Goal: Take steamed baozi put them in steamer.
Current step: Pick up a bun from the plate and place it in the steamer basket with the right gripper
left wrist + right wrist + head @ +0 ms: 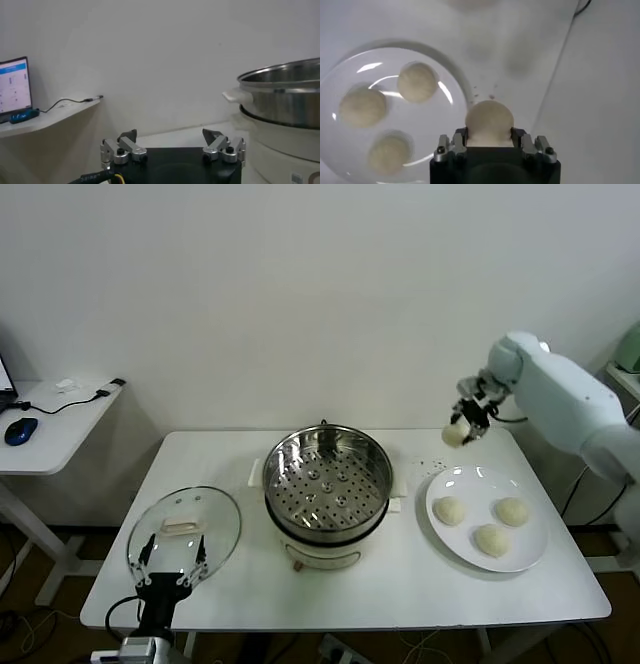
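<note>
My right gripper (pixel 462 427) hangs in the air above the table's back right, shut on one cream-white steamed baozi (pixel 455 434); the right wrist view shows that baozi (pixel 489 121) clamped between the fingers. Three more steamed baozi (pixel 449 510) (pixel 512 510) (pixel 492 539) lie on the white plate (pixel 530 564) below. The steamer (pixel 328 481), a shiny steel pot with a perforated tray, stands at the table's middle, left of the held baozi, and holds nothing. My left gripper (pixel 172 556) stays parked and open at the front left, over the glass lid.
A round glass lid (pixel 225 519) with a white handle lies on the table left of the steamer. A side desk (pixel 60 424) with a blue mouse and cables stands off to the far left. The steamer's rim (pixel 280 80) rises beside my left gripper (pixel 172 142).
</note>
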Robot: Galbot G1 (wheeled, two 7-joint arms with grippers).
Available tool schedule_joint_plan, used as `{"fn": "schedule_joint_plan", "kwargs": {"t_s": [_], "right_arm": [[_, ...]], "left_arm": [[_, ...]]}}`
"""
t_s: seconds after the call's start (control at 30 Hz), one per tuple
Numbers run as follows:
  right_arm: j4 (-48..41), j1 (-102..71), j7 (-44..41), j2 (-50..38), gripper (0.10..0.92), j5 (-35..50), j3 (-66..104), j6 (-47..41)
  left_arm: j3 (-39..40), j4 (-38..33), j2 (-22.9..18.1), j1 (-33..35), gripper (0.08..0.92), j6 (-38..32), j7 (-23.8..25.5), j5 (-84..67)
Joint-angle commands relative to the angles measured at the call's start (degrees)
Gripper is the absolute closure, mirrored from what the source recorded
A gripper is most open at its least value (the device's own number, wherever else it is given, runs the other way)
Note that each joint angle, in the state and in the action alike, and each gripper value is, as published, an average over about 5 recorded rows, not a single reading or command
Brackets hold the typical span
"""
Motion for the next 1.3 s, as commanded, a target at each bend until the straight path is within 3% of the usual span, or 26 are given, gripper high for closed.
{"fn": "schedule_joint_plan", "kwargs": {"t_s": [0.03,0.4,0.83,1.3], "right_arm": [[15.36,14.09,0.05,1.84,0.44,5.2,-14.36,7.2],[26.04,5.57,3.59,12.03,0.44,-11.27,-8.21,14.84],[19.03,-9.68,7.39,17.91,0.435,-30.19,-1.46,19.48],[10.41,-12.31,8.95,19.56,0.423,-30.97,-0.58,20.05]], "left_arm": [[0.1,-0.66,-0.22,0.26,0.177,0.32,0.04,-0.15],[-0.07,-1.48,-0.37,1.51,0.177,1.49,0.86,0.21],[0.41,-2.11,-0.67,1.57,0.177,2.49,1.23,1.32],[0.4,-1.05,-0.63,1.03,0.177,2.92,1.82,2.25]]}}
